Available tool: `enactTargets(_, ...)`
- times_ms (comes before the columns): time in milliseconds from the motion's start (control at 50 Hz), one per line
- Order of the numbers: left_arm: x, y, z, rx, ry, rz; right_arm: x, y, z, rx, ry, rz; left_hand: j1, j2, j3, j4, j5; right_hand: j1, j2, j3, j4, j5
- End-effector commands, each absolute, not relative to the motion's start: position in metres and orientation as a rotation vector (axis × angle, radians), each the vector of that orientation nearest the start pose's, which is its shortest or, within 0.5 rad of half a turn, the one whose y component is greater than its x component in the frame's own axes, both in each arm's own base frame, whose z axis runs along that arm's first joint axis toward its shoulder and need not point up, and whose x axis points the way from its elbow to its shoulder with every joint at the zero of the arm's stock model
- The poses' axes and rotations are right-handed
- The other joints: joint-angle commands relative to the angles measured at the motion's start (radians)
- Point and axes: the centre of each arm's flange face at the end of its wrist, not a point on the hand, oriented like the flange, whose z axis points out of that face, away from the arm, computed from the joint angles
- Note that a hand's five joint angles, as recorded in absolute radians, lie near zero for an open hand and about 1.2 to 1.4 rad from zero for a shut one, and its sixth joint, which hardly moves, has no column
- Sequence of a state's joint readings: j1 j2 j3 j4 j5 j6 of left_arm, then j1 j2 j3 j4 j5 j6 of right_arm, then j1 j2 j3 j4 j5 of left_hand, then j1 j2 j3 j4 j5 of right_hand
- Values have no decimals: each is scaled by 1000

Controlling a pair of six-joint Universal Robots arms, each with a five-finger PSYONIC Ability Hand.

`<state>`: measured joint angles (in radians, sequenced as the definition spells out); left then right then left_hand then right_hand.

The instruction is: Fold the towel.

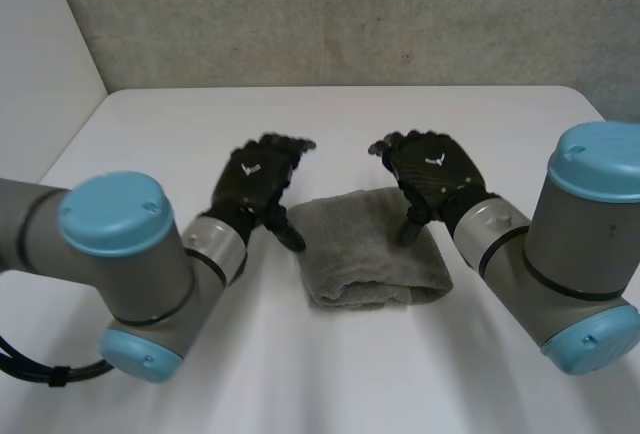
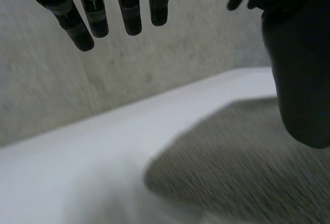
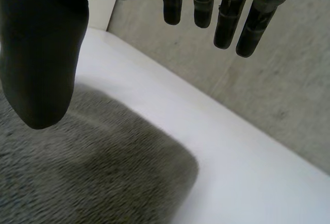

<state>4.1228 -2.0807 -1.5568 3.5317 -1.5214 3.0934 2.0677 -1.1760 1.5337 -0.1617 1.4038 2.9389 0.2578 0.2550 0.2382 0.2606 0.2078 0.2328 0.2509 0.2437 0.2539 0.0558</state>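
Note:
A grey towel (image 1: 368, 249) lies folded into a small thick rectangle in the middle of the white table (image 1: 330, 119). My left hand (image 1: 257, 176) hovers just off the towel's left edge, fingers straight and nothing in them. Over the towel's right far part hangs my right hand (image 1: 432, 169), its thumb pointing down toward the cloth, holding nothing. Below the left hand's thumb (image 2: 299, 69) lies the towel (image 2: 242, 167), a rounded corner showing. The right hand's straight fingers (image 3: 221, 12) and thumb (image 3: 41, 64) stand apart above the towel (image 3: 87, 172).
A grey concrete wall (image 1: 330, 14) rises behind the table's far edge. A pale wall panel (image 1: 40, 44) stands at the left. Bare table lies all around the towel.

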Motion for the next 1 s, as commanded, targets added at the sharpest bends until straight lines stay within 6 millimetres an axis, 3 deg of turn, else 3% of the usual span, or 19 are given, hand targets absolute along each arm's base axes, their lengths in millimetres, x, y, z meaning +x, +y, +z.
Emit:
enactTargets(20, -338, -235, 139, 840, 2725, -2213, 303, -261, 148, -938, 2151, -1592, -80, -77, -60, -82, -204, -58, -76, -69, -79, -56)
enactTargets(160, -343, -230, 120, 876, 2767, -2141, 296, -269, 122, -940, 2261, -1474, -80, -77, -60, -82, -204, -58, -76, -69, -79, -56)
enactTargets(300, -346, -226, 124, 900, 2769, -2137, 295, -273, 130, -928, 2264, -1478, -80, -77, -60, -82, -204, -58, -76, -69, -79, -56)
enactTargets(340, -346, -226, 146, 898, 2745, -2181, 296, -275, 160, -905, 2207, -1571, -80, -77, -60, -82, -204, -58, -76, -69, -79, -56)
enactTargets(360, -346, -226, 146, 898, 2745, -2181, 296, -275, 161, -905, 2207, -1571, -80, -77, -60, -82, -204, -58, -76, -69, -79, -56)
enactTargets(380, -345, -226, 162, 891, 2728, -2212, 295, -273, 180, -891, 2168, -1621, -82, -80, -63, -85, -207, -58, -76, -69, -79, -56)
enactTargets(400, -345, -226, 162, 891, 2728, -2213, 295, -272, 198, -874, 2131, -1668, -82, -80, -63, -85, -207, -58, -76, -69, -79, -56)
enactTargets(420, -344, -226, 178, 883, 2714, -2236, 295, -272, 198, -874, 2130, -1668, -83, -80, -64, -86, -208, -58, -76, -69, -79, -56)
enactTargets(440, -342, -226, 196, 869, 2703, -2260, 295, -271, 216, -846, 2096, -1722, -83, -80, -64, -86, -208, -58, -76, -69, -79, -56)
enactTargets(460, -342, -226, 196, 869, 2703, -2261, 295, -271, 216, -845, 2096, -1723, -83, -80, -64, -86, -208, -58, -76, -69, -79, -56)
enactTargets(500, -337, -225, 235, 837, 2673, -2317, 291, -271, 253, -734, 2031, -1814, -83, -80, -64, -86, -208, -58, -76, -69, -79, -56)
enactTargets(520, -337, -225, 235, 837, 2673, -2318, 291, -271, 253, -733, 2031, -1814, -83, -80, -64, -86, -208, -58, -76, -69, -79, -56)
enactTargets(540, -333, -222, 258, 814, 2649, -2351, 286, -271, 272, -649, 2018, -1853, -83, -80, -64, -86, -208, -58, -76, -69, -79, -56)
enactTargets(560, -333, -222, 259, 814, 2649, -2352, 280, -271, 288, -566, 2016, -1886, -83, -80, -64, -86, -208, -58, -76, -69, -79, -56)
enactTargets(600, -319, -219, 299, 698, 2590, -2405, 275, -268, 302, -502, 2017, -1915, -83, -80, -64, -86, -208, -58, -76, -69, -79, -56)
enactTargets(620, -319, -219, 299, 698, 2590, -2405, 275, -268, 302, -502, 2017, -1915, -83, -80, -64, -86, -208, -58, -76, -69, -79, -56)
enactTargets(660, -299, -217, 331, 520, 2504, -2439, 262, -267, 314, -413, 2046, -1970, -83, -80, -64, -86, -208, -58, -76, -69, -79, -56)
enactTargets(820, -264, -229, 355, 274, 2372, -2442, 252, -264, 324, -376, 2063, -2037, -83, -80, -64, -86, -208, -58, -76, -69, -79, -56)
enactTargets(1000, -263, -232, 350, 314, 2434, -2399, 251, -262, 329, -407, 2053, -2073, -82, -80, -63, -85, -207, -58, -76, -69, -79, -56)
